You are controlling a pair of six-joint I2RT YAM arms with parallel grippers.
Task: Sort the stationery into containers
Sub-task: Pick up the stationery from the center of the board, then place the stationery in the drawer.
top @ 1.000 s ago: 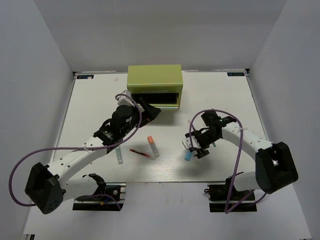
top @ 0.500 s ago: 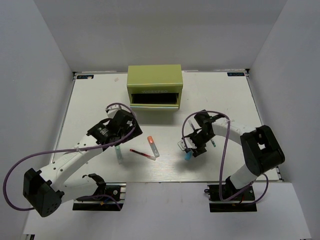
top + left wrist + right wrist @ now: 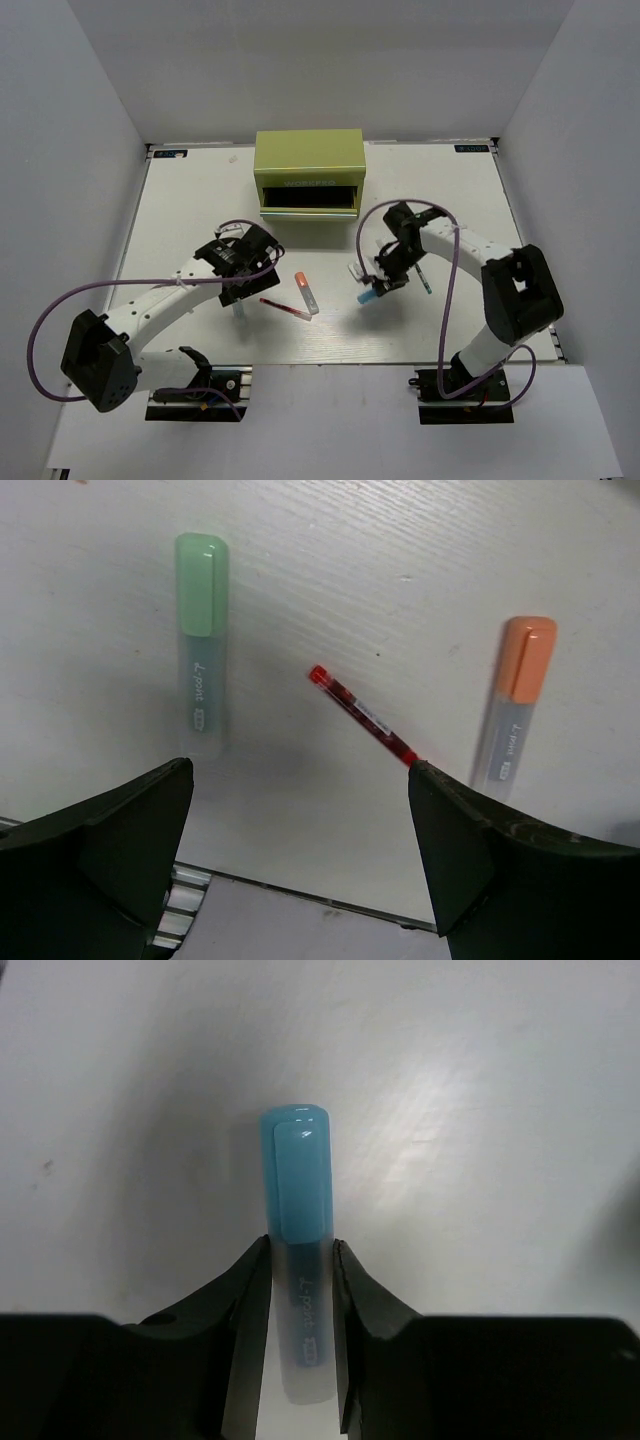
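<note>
The table (image 3: 190, 200) is white with a fine wood grain, and plain pale grey walls (image 3: 320, 60) close it in on three sides. The yellow-green cabinet (image 3: 308, 158) stands in the middle of the far edge, and a drawer (image 3: 309, 200) at its front shows a dark inside. The left gripper (image 3: 295, 780) hovers with its jaws wide apart over the near part of the table. Below it the pale green marker (image 3: 202, 640), the thin red pen (image 3: 362, 715) and the orange-capped marker (image 3: 517, 700) lie flat, the last two with their near ends close together. The right gripper (image 3: 300, 1255) is clamped on the light blue marker (image 3: 297, 1185), right of the table's middle and well apart from the cabinet. Whether this marker touches the table, I cannot tell.
</note>
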